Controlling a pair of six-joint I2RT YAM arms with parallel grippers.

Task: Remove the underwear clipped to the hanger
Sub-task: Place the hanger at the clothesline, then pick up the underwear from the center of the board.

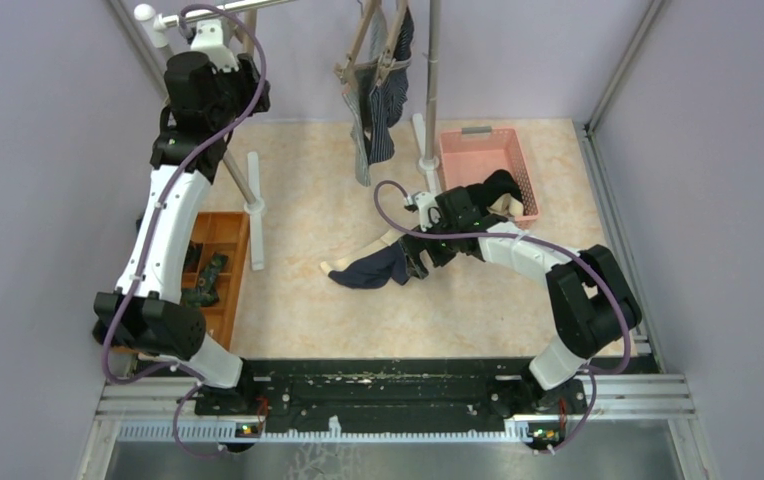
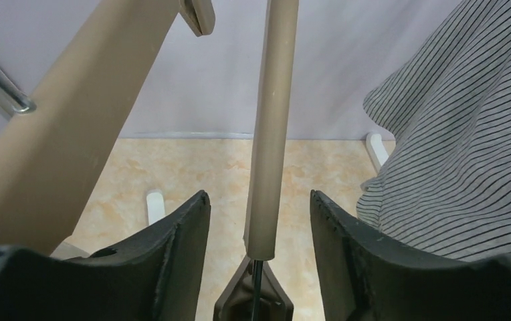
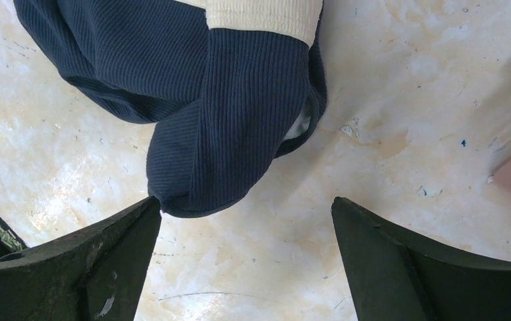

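Observation:
Two pieces of underwear, a grey-white striped pair (image 1: 361,140) and a dark pinstriped pair (image 1: 386,115), hang clipped to the beige hanger (image 1: 368,45). A navy pair with a cream waistband (image 1: 370,270) lies on the table. A black pair (image 1: 493,190) lies over the pink basket's near rim. My left gripper (image 1: 210,40) is raised by the rack and open (image 2: 258,194); a beige hanger rod (image 2: 269,134) with a clip (image 2: 253,301) shows between its fingers, and the striped pair (image 2: 453,154) is to its right. My right gripper (image 1: 418,262) is open and empty (image 3: 246,200) low over the table, its left fingertip at the navy pair's hem (image 3: 206,134).
A pink basket (image 1: 478,150) stands at the back right. An orange bin (image 1: 230,262) with small dark rolled bundles sits on the left beside my left arm. The rack's upright pole (image 1: 431,80) and white feet (image 1: 254,190) stand on the table. Purple walls enclose three sides.

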